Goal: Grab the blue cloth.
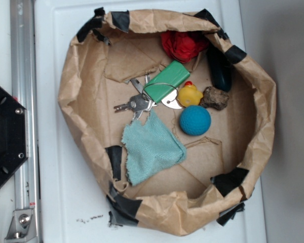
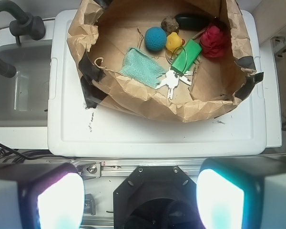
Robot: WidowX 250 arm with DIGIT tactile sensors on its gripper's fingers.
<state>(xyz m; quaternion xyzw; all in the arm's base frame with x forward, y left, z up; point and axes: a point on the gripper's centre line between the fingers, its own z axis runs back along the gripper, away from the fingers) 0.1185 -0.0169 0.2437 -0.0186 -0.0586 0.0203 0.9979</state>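
The blue cloth point(image 1: 151, 147) is a pale teal terry square with frayed edges. It lies flat on the floor of a brown paper bowl point(image 1: 81, 91), next to a bunch of keys point(image 1: 135, 104). It also shows in the wrist view point(image 2: 141, 66). My gripper point(image 2: 140, 198) is open and empty, its two fingertips point(image 2: 59, 200) wide apart at the bottom of the wrist view. It hangs high above the robot base, well short of the bowl. The gripper does not show in the exterior view.
In the bowl lie a darker blue ball point(image 1: 195, 120), a yellow rubber duck point(image 1: 190, 94), a green key tag point(image 1: 168, 81), a brown rock point(image 1: 215, 98), a red fabric bundle point(image 1: 183, 44) and a dark object point(image 1: 219, 68). The bowl stands on a white lid point(image 2: 152, 133). A black base plate point(image 1: 5, 136) is at the left.
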